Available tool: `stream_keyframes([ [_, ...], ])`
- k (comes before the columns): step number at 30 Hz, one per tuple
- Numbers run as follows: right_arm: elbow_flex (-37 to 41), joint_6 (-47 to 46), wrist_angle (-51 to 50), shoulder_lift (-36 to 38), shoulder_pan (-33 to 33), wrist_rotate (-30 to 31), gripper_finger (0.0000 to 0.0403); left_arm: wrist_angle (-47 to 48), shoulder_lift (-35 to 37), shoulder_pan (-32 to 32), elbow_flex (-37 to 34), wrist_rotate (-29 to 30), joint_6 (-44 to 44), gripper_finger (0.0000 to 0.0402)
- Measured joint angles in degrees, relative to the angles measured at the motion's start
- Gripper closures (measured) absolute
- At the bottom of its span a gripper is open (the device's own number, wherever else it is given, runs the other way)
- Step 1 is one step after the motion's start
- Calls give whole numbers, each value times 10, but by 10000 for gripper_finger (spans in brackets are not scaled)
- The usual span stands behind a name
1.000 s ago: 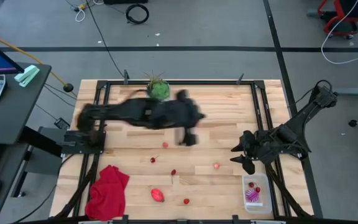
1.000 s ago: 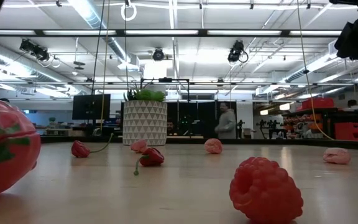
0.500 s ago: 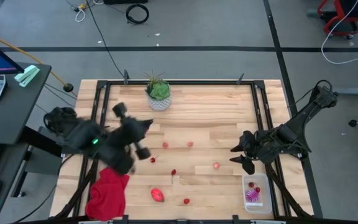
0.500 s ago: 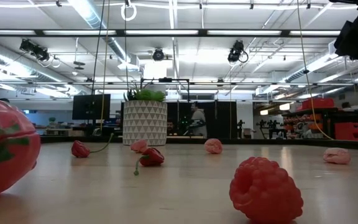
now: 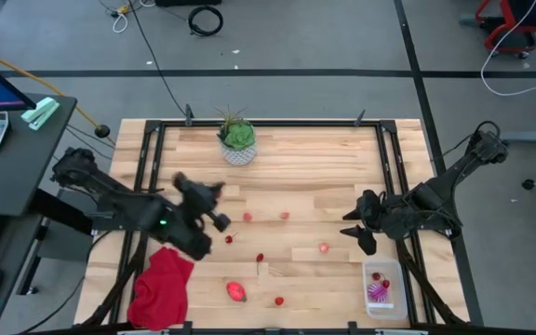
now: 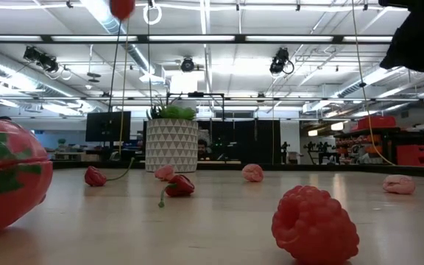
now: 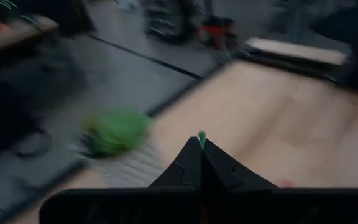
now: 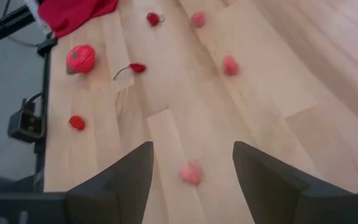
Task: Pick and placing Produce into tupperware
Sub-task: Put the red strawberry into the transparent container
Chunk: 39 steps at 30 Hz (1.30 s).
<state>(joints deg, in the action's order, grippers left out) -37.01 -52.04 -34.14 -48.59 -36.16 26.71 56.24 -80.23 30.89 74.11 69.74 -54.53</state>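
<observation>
While the left hand [image 5: 214, 221] hangs over the left half of the counter [image 5: 324, 158], high above the wood, its fingers [image 7: 201, 163] are pressed together with a thin green tip showing at their meeting point; what they pinch cannot be told. In the low view a small red piece [image 6: 122, 7] hangs high above the counter at the upper edge. The right hand [image 5: 359, 228] hovers over the right side of the counter, its fingers [image 8: 122, 176] spread and empty, with one pink berry [image 8: 191, 173] lying on the wood between them in the wrist view.

The tupperware [image 5: 384, 289] sits at the near right corner of the counter, near the right hand, and holds the purple ribbed ball [image 5: 378, 293] together with two small red pieces [image 5: 377, 276]. The remaining produce lies loose on the wood: the larger oval piece [image 5: 236, 291] near the front edge beside the cloth, and small berries scattered across the middle, among them one at [image 5: 324, 248], one at [image 5: 260, 258] and one at [image 5: 278, 301]. In the low view a raspberry-like piece [image 6: 315, 224] lies nearest the camera.

A potted plant [image 5: 237, 140] stands at the far edge of the counter, well apart from both hands.
</observation>
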Motion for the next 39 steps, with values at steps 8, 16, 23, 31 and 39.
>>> stream_keyframes([
  [8, 0, 99, 49, -9, 26, -2, 172, -856, -24, -105, -252, -315, 434, 401],
  [16, 0, 296, 228, -65, 32, 44, 172, -1060, -132, -179, -296, -445, 384, 400],
  [23, 0, 357, 322, -151, 69, 24, 167, -1113, -216, -182, -191, -532, 471, 400],
  [31, 0, 442, 450, -177, 90, 10, 148, -1002, -245, -182, -100, -560, 497, 399],
  [39, 0, 430, 466, -182, 92, -9, 144, -1014, -245, -184, -98, -564, 508, 399],
])
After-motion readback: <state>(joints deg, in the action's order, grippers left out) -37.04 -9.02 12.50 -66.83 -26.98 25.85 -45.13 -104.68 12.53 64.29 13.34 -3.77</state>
